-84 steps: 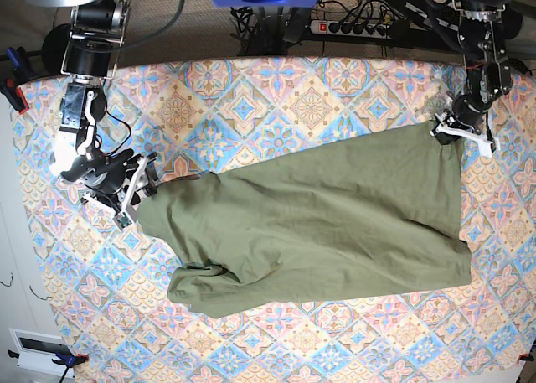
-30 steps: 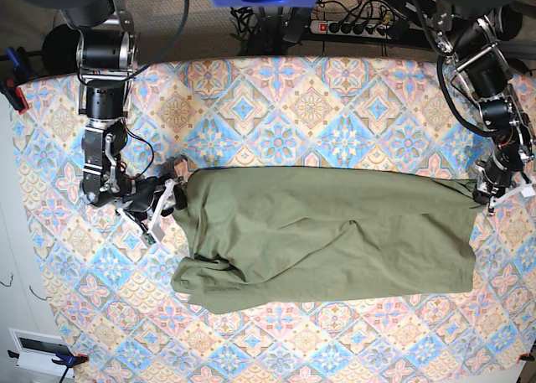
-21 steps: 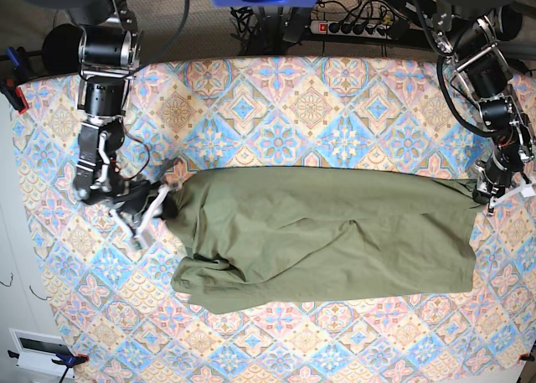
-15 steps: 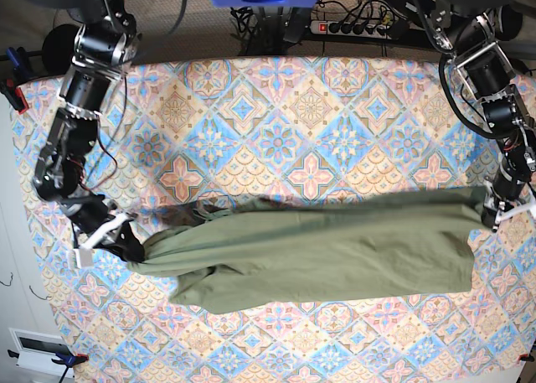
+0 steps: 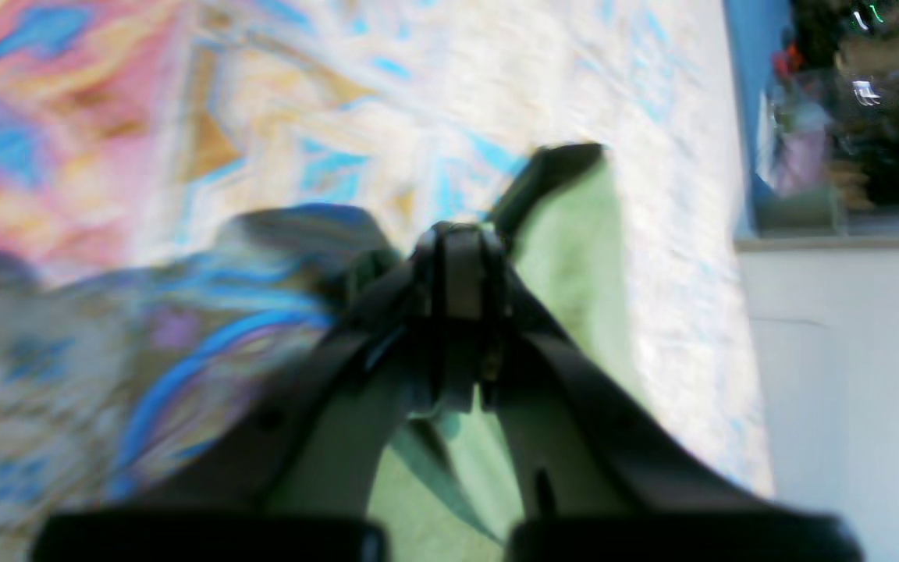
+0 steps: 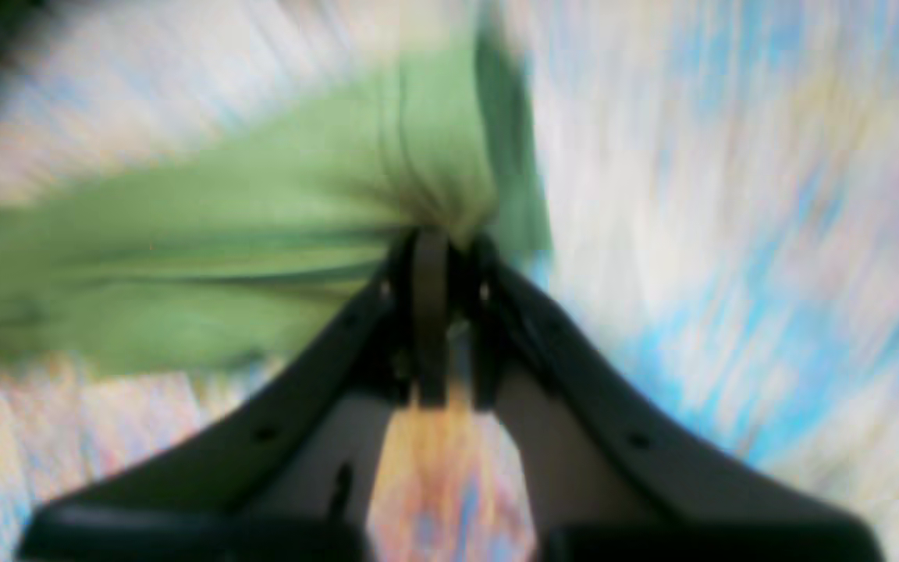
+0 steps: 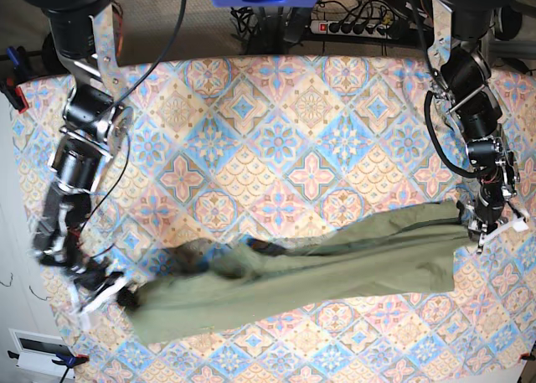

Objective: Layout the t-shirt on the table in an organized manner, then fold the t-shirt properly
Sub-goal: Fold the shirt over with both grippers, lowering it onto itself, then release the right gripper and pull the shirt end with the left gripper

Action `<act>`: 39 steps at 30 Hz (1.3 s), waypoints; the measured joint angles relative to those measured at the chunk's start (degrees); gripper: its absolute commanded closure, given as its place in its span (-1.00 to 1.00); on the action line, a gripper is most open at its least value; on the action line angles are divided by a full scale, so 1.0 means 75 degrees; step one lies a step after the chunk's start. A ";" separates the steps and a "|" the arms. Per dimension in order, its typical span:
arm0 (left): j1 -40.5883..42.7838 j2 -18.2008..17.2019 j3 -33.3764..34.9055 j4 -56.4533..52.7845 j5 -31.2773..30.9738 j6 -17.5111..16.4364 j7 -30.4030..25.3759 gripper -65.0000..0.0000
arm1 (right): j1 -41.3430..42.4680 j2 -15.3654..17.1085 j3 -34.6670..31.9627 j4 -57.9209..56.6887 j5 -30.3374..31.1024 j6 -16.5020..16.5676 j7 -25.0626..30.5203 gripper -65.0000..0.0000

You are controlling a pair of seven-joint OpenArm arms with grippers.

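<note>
The olive-green t-shirt (image 7: 318, 270) hangs stretched in a long, narrow, wrinkled band low over the table (image 7: 293, 106), slanting down toward the base view's left. At that low left end my right gripper (image 7: 126, 297) is shut on a bunch of cloth; its wrist view shows the t-shirt (image 6: 262, 226) gathered into the closed fingertips of the right gripper (image 6: 438, 250). My left gripper (image 7: 479, 225) pinches the shirt's upper corner at the base view's right. In the left wrist view the left gripper (image 5: 457, 257) is shut, with the t-shirt (image 5: 574, 234) passing under it. Both wrist views are blurred.
A power strip (image 7: 352, 27) and cables lie behind the table's far edge. Clamps (image 7: 15, 90) hold the cloth at the left edge. A white box (image 7: 38, 349) sits off the table at the lower left. The patterned table (image 5: 184, 117) fills most of the wrist views.
Both grippers have moved toward the table's front edge, dragging the t-shirt with them. The right gripper closed on the shirt's left end. The shirt has drawn out into a narrower, slanted band.
</note>
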 measured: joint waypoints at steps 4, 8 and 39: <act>0.0009 -0.0015 0.0012 -0.0003 0.0000 -0.0038 -0.0090 0.94 | 0.0038 -0.0530 -0.0044 -0.0615 -0.1131 0.0111 0.0781 0.64; -0.0012 -0.0044 0.0015 0.0000 -0.0003 -0.0038 -0.0108 0.78 | 0.0160 -0.0662 -0.0058 -0.0256 -0.1323 0.0111 0.0825 0.19; 0.2090 -0.0312 0.1154 0.3290 -0.0460 0.0597 0.2066 -0.30 | -0.2358 -0.0478 -0.1180 0.2355 -0.1137 0.0108 -0.0358 0.11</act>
